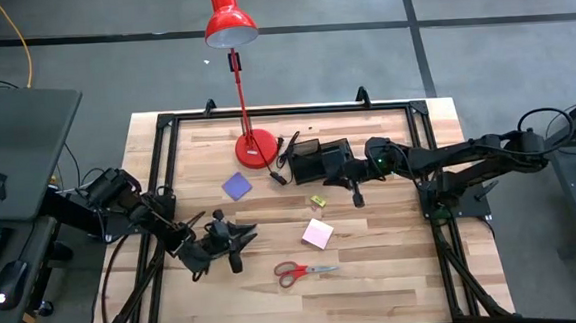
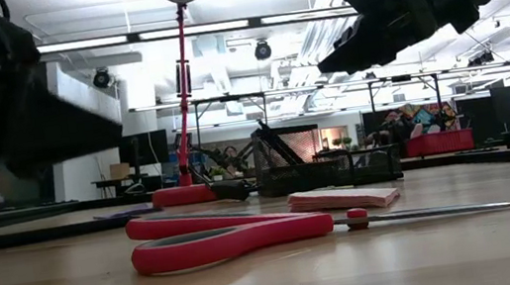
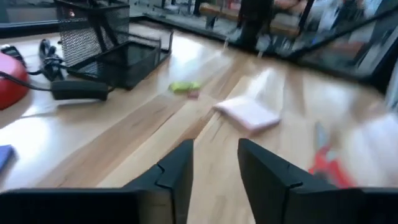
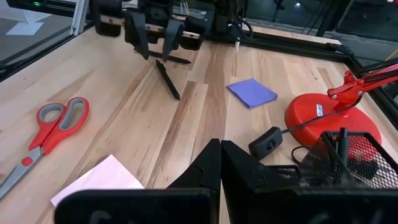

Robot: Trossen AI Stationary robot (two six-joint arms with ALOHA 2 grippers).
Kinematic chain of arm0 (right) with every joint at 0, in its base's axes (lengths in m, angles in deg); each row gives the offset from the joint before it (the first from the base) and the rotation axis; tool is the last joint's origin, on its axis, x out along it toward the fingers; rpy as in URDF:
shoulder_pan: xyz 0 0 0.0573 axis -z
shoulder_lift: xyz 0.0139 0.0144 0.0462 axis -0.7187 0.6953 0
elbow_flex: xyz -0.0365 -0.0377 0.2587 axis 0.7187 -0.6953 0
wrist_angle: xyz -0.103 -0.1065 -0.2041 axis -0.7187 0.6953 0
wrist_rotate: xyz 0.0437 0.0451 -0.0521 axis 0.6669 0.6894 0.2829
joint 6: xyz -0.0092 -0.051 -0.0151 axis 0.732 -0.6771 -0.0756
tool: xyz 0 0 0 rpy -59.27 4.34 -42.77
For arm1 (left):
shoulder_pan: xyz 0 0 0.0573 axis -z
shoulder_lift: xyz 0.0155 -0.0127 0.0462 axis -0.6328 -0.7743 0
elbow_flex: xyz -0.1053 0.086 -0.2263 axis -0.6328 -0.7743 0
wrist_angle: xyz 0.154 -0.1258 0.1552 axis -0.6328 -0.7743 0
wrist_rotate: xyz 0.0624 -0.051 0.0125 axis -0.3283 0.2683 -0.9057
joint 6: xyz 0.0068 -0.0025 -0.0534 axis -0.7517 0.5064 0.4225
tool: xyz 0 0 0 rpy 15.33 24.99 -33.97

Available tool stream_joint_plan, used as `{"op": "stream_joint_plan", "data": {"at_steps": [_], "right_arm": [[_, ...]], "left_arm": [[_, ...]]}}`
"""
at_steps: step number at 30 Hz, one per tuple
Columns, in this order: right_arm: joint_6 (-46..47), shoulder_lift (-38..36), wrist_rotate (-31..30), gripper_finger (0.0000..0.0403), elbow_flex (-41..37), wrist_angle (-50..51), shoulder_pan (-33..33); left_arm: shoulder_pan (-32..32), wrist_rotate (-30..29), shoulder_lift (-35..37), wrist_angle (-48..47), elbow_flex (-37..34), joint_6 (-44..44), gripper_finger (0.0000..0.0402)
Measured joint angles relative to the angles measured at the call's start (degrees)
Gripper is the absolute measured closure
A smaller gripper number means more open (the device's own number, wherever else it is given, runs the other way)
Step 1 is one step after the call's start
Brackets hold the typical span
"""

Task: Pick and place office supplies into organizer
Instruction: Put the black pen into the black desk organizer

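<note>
Right gripper (image 1: 358, 193) hangs clenched and empty by the black mesh organizer tray (image 1: 318, 160) — left gripper (image 1: 235, 247) sits spread apart above a thin dark pen (image 4: 167, 79), gripping nothing.

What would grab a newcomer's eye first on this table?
The red desk lamp at the far edge, its base beside the black organizer. Next, the red-handled scissors on the near side, by the pink note pad. The left gripper hangs open just left of them.
</note>
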Motion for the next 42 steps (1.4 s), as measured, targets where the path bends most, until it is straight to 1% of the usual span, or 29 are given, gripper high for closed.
{"op": "stream_joint_plan", "data": {"at_steps": [4, 7, 10, 14, 16, 20, 22, 28, 31, 42], "right_arm": [[0.09, 0.00, 0.41, 0.0403, 0.00, 0.06, -0.01], [0.09, 0.00, 1.88, 0.0402, 0.00, 0.06, 0.00], [0.14, 0.00, 2.67, 0.0402, 0.00, 0.06, -0.01], [0.33, 0.00, 2.64, 0.0403, 0.00, 0.06, -0.10], [0.34, 0.00, 2.64, 0.0402, 0.00, 0.06, -0.37], [0.15, 0.00, 2.64, 0.0402, 0.00, 0.06, -1.52], [-0.45, 0.00, 2.64, 0.0402, 0.00, 0.06, -2.09], [-1.37, 0.00, 2.64, 0.0403, 0.02, 0.06, -3.05], [-1.35, 0.00, 2.62, 0.0402, 0.00, 0.06, -3.03], [-1.37, 0.00, 2.04, 0.0403, 0.00, -0.82, -3.03]], "left_arm": [[0.00, 1.67, -0.01, -6.85, 0.00, 3.31, 0.0271], [0.00, 2.39, -0.02, -7.72, 0.00, 3.94, 0.0272], [0.00, 2.51, -0.01, -10.62, 0.00, 4.69, 0.0278], [0.00, 2.39, -0.02, -17.00, 0.00, 11.13, 0.0286], [0.00, 1.18, -0.02, -20.11, 0.00, 15.63, 0.0288], [0.00, 0.73, -0.02, -24.65, 0.00, 22.97, 0.0285], [0.00, 1.54, -0.02, -25.80, 0.02, 24.86, 0.0281], [0.02, 5.59, -0.02, -26.82, 0.15, 25.70, 0.0278], [0.00, 5.31, -0.02, -28.63, 0.17, 25.95, 0.0277], [0.00, 4.34, -0.20, -30.15, 0.20, 25.86, 0.0277]]}}
